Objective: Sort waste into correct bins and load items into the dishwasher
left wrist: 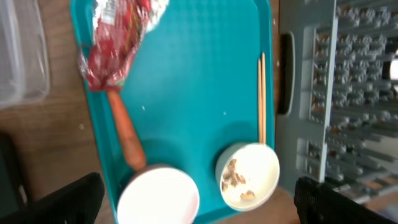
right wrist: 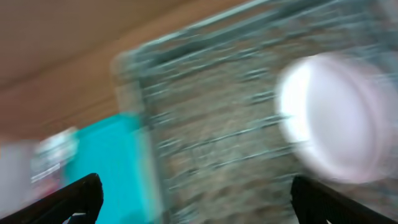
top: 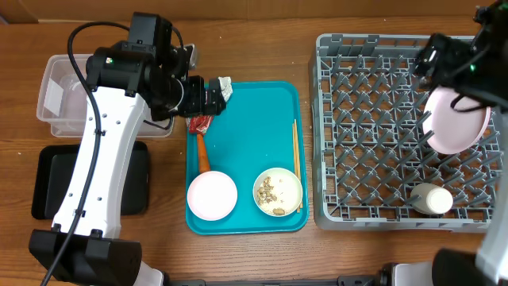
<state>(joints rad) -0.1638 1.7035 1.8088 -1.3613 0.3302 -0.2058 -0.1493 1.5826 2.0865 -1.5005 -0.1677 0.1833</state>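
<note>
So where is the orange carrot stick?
In the overhead view, the carrot stick lies on the left side of the teal tray, between the red wrapper and the empty white bowl.

Left arm [top: 103, 159]: a long white link between black joint housings. A thin black cable [top: 70, 49] runs alongside to a black base [top: 79, 258]. Right arm [top: 464, 63]: black housings, a green indicator [top: 474, 67] and a white lower link [top: 494, 246]. Left fingers [left wrist: 68, 199] and right fingers [right wrist: 62, 199]: matte black, blunt-ended.
</note>
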